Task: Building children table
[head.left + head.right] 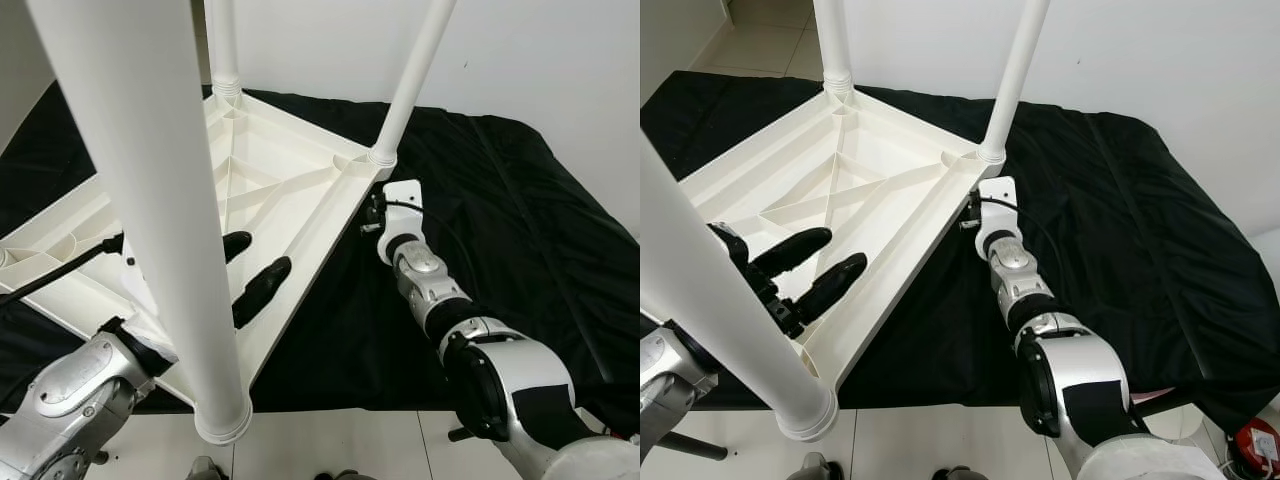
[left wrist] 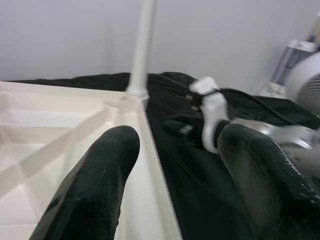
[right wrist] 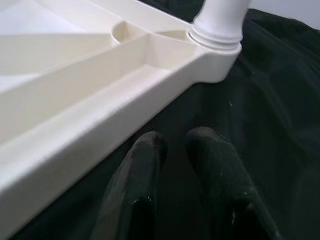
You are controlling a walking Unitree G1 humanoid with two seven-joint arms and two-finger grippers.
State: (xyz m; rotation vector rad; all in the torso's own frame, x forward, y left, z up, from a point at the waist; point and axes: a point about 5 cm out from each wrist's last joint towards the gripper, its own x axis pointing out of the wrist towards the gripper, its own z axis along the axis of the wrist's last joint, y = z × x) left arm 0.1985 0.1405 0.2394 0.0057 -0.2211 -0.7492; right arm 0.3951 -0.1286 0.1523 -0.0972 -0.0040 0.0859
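A black cloth covers a wide flat surface against a pale wall, and everything else is placed from the white table lying upside down on it. The table's ribbed underside faces up, and its far and near edges reach toward the cloth's left side while bare cloth stretches away to the table's right.

Three white legs stand up from the table's corners: a thick near leg rising close in front of the camera at the table's nearest corner, a far leg at the back corner, and a right leg at the corner closest to the bare cloth.

The right arm reaches over the cloth toward that right-leg corner. The right tool rests low on the cloth just beside the table's outer rim, a little short of the right leg's collar, not touching the table; its two black fingers lie close together with a narrow gap and nothing between them.

The left tool hovers over the table's underside near the nearest corner, beside the thick near leg. Its fingers are spread apart and hold nothing, one over the ribbed underside and the other out past the table's rim.
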